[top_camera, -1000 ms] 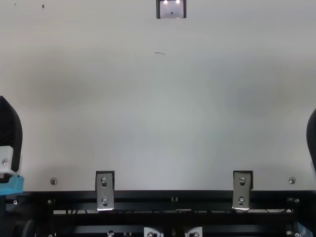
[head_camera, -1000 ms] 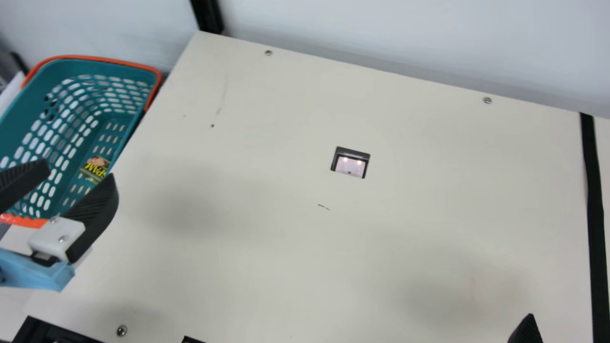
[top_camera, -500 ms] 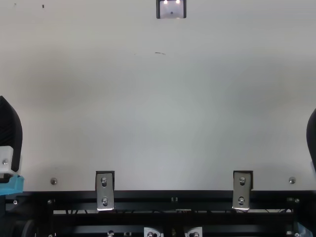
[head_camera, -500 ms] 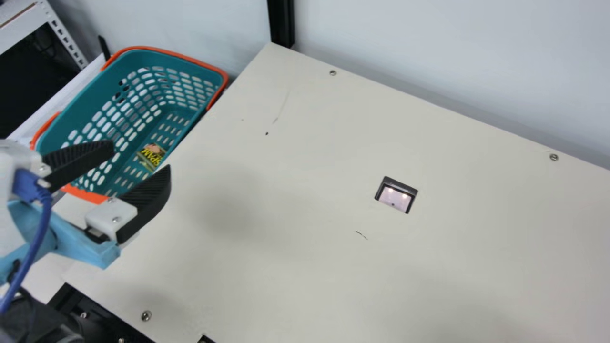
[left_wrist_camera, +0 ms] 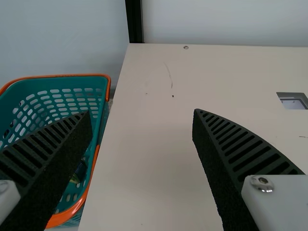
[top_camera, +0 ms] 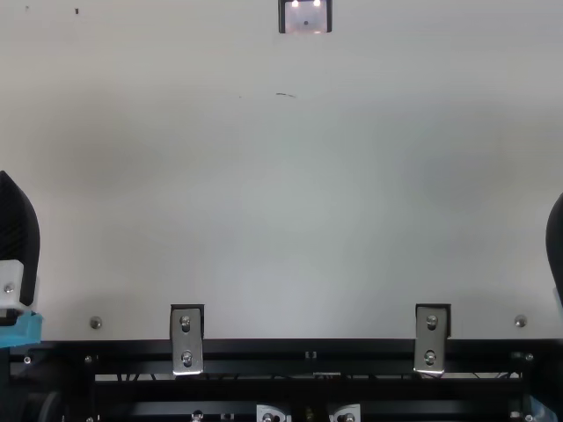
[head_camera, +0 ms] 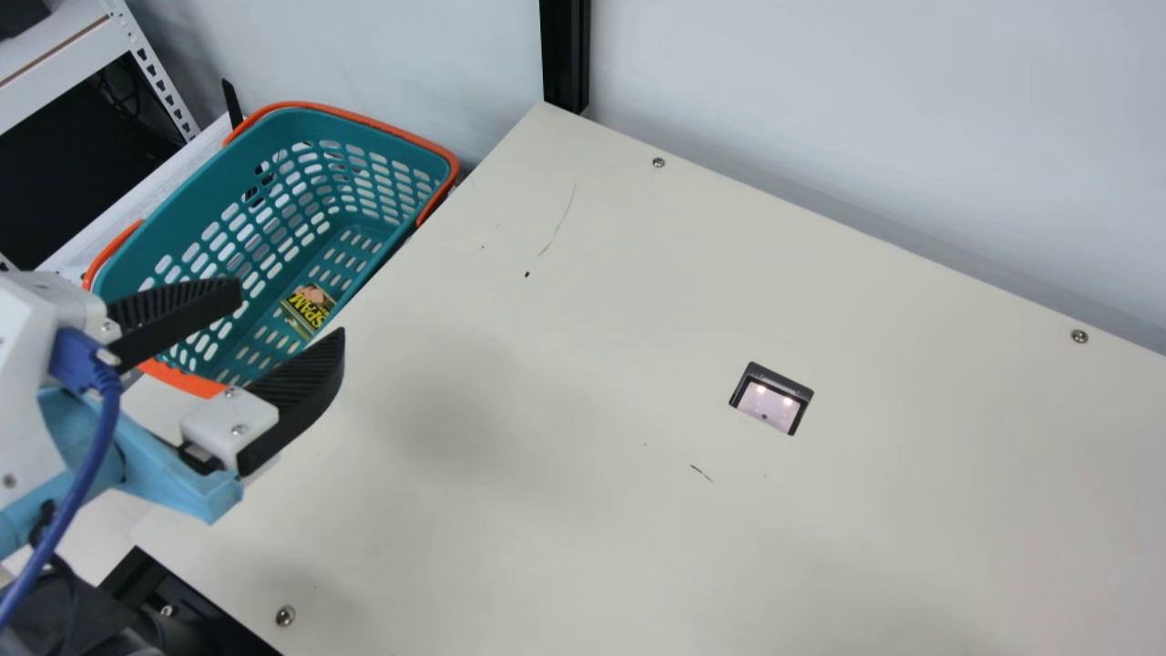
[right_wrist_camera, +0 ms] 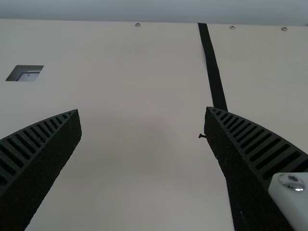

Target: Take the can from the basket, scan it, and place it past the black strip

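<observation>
Main view: the can (head_camera: 308, 308) lies on the bottom of the basket (head_camera: 182, 199), at the left of the table (head_camera: 565, 547). The left claw (head_camera: 291, 308) hangs by the basket's near end, fingers wide apart. At the table's near right edge is the right claw (top_camera: 556, 242), also spread apart. The scanner (head_camera: 772, 399) sits in the tabletop. The right wrist view shows the black strip (right_wrist_camera: 211, 62).

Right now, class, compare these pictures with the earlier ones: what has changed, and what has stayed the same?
Only the neck camera has moved, turning toward the robot's left, so the main view has shifted. Nothing was taken hold of or let go. The can still lies in the basket, and the left gripper and right gripper stay open and empty.
</observation>
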Tool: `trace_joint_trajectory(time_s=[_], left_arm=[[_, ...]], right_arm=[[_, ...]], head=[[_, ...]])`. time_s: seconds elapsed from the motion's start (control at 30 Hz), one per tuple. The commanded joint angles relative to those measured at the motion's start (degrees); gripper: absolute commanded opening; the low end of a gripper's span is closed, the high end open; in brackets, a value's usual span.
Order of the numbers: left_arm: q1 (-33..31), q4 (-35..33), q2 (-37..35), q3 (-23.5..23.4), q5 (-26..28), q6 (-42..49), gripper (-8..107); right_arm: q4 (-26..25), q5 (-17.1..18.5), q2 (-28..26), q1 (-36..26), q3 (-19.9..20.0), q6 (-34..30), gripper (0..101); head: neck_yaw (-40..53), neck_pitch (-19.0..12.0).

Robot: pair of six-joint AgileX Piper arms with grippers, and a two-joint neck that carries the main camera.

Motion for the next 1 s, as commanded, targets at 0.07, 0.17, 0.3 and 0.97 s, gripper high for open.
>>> trace_joint_trajectory(time_s=[0.07,0.17,0.3,0.97], left_arm=[[-0.7,-0.7,-0.3,0.1,1.2,0.4,90],[-0.5,-1.2,0.3,-0.7,1.4,0.0,90],[0.9,-1.5,3.5,-3.3,0.1,-1.5,90],[15.3,2.4,31.7,-24.6,-1.7,-8.8,90]], right_arm=[[0.0,0.0,0.0,0.0,0.0,0.0,101],[0.0,0.0,0.0,0.0,0.0,0.0,101],[0.0,0.0,0.0,0.0,0.0,0.0,101],[0.0,0.0,0.0,0.0,0.0,0.0,101]], head=[[1.0,-2.0],[1.0,-2.0],[1.0,-2.0],[1.0,-2.0]])
